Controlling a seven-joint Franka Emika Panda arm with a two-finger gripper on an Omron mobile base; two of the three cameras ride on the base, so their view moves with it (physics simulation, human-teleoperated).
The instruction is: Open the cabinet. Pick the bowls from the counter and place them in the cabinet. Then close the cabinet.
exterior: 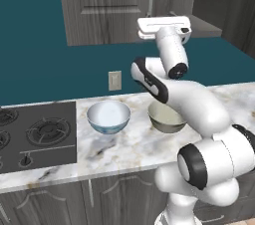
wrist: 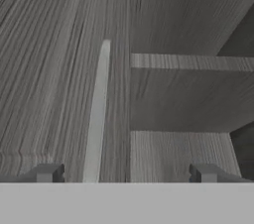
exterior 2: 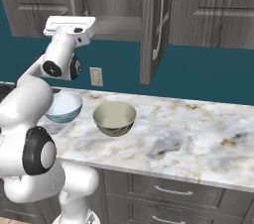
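a: what's the cabinet (exterior 2: pixel 119 0) like?
b: grey-brown wood grain above the marble counter (exterior 2: pixel 188 134), right door swung out, teal wall behind; my gripper (wrist: pixel 126 173) gapes wide before its left-door handle (wrist: pixel 96 119)

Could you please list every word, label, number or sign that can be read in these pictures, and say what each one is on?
There is no readable text.
Grey-brown wood-grain wall cabinet: no text.
White bowl with blue marks and cream-olive bowl: patterns, no letters.
Black gas cooktop: knobs unmarked.
Beige wall outlet: no label.
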